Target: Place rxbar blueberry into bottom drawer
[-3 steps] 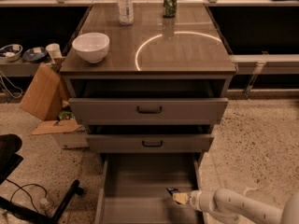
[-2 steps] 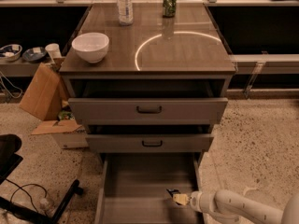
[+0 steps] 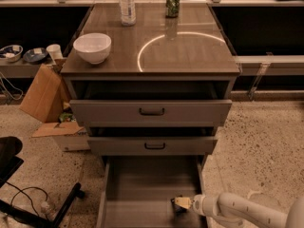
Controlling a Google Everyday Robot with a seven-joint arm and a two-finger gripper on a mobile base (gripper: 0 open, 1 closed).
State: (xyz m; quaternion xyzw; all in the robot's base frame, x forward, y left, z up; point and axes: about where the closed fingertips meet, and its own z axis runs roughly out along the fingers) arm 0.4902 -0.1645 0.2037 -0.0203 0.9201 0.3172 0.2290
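The bottom drawer [image 3: 137, 189] is pulled out wide, a shallow grey tray with a plain floor. My gripper [image 3: 178, 205] reaches in from the lower right on a white arm and sits low over the drawer's right front part. A small dark shape [image 3: 175, 209] at the gripper's tip looks like the rxbar blueberry, with my pale fingertips just above it. I cannot tell whether it is held or lying on the floor.
The two upper drawers [image 3: 152, 112] with black handles stand slightly open. On the cabinet top are a white bowl [image 3: 92, 47], a clear bottle [image 3: 126, 4] and a green can [image 3: 173, 1]. Cardboard boxes [image 3: 45, 99] and a chair base [image 3: 28, 208] stand at left.
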